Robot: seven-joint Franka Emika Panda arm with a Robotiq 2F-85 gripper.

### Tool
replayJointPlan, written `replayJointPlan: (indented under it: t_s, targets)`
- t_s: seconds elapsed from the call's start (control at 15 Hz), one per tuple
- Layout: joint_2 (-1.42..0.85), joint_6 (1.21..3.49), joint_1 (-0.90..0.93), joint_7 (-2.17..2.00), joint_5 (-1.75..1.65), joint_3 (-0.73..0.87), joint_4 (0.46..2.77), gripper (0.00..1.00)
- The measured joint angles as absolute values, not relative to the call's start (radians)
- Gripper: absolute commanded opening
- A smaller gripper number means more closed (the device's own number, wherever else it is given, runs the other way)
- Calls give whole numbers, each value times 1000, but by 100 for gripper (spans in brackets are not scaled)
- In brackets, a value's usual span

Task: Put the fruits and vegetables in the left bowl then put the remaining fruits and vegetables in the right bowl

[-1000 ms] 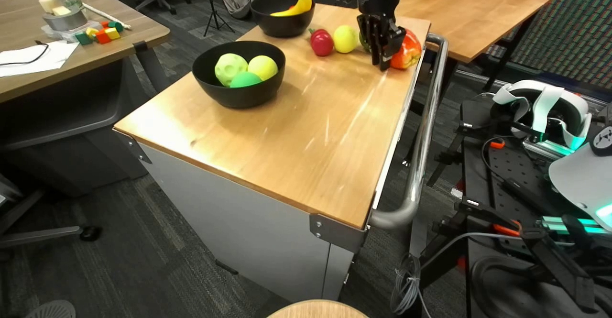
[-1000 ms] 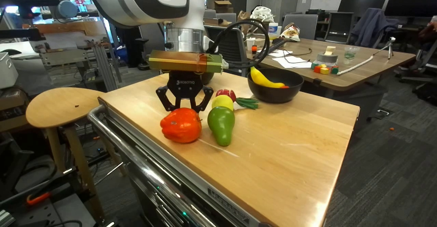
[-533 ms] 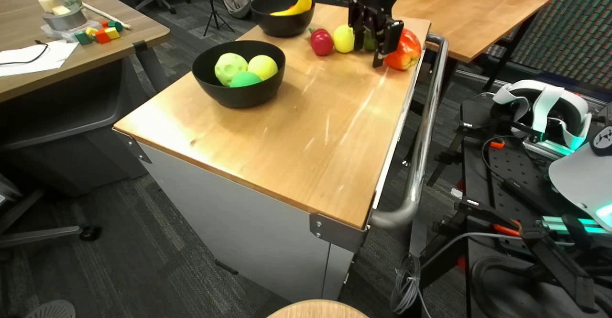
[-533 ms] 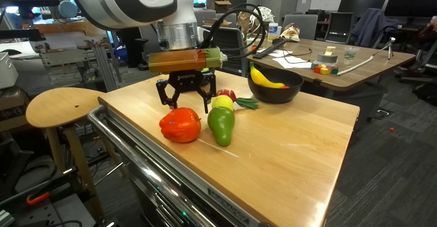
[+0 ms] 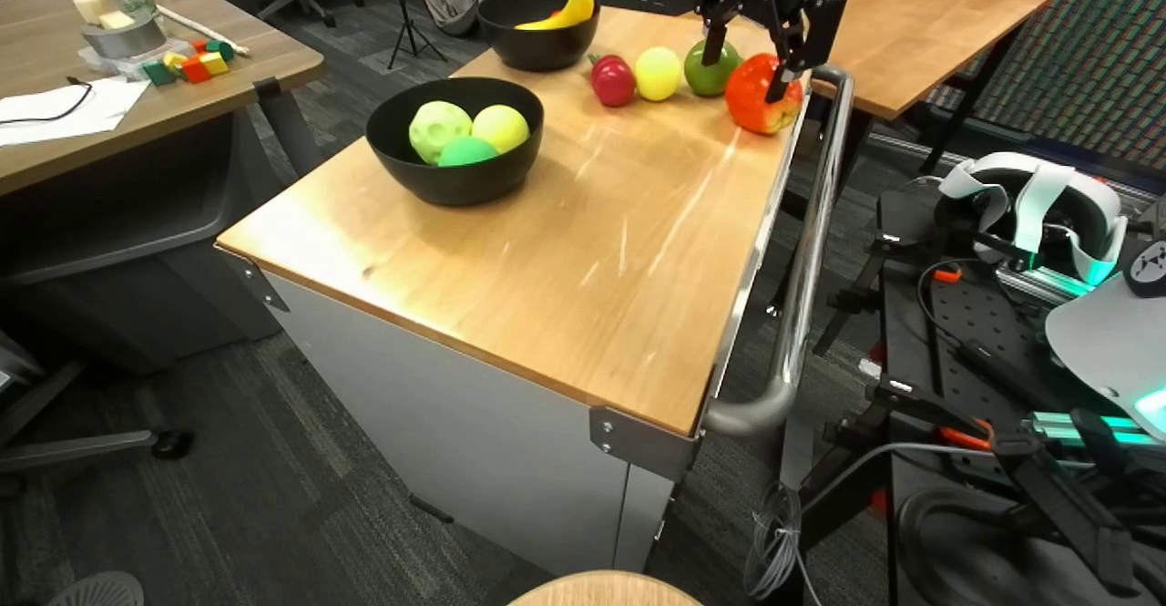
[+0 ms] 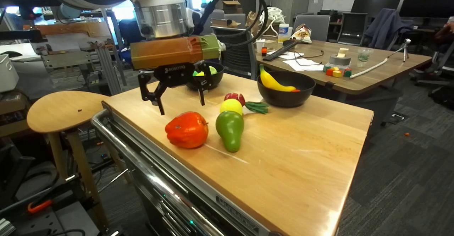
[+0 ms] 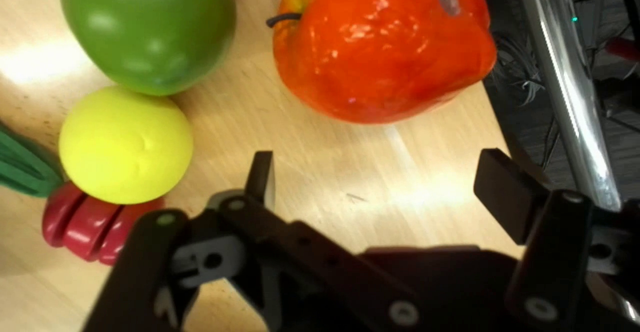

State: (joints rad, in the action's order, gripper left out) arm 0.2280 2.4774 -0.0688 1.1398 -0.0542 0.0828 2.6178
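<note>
Above and behind the orange-red pepper (image 6: pixel 187 129), my gripper (image 6: pixel 182 107) hangs open and tilted. In the wrist view only bare wood shows between its fingers (image 7: pixel 507 192). On the cart top, a green pear-shaped fruit (image 6: pixel 230 131) lies beside the pepper. Past it are a yellow round fruit (image 6: pixel 231 106) and a red vegetable (image 6: pixel 234 97) with green leaves (image 6: pixel 257 106). One black bowl (image 5: pixel 547 52) holds a banana (image 5: pixel 572 9) and something red, mostly hidden. The second black bowl (image 5: pixel 460 185) contains a pale green piece (image 5: pixel 439 130), a yellow one and a green one.
A metal handle rail (image 5: pixel 811 251) runs along the cart's edge close to the pepper. A wooden stool (image 6: pixel 67 110) stands beside the cart. Another table (image 6: pixel 383 65) with blocks, tape and papers lies beyond the bowls.
The gripper's fingers have spread wide. It has risen, tilted and drawn back from the pepper, leftward in the exterior view with the stool. The pepper has shifted slightly.
</note>
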Motion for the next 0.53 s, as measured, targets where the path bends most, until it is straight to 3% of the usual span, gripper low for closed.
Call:
replayJointPlan:
  t_s: [0.53]
  targets:
    - [302, 2462, -70, 1142, -133, 123, 2682, 100]
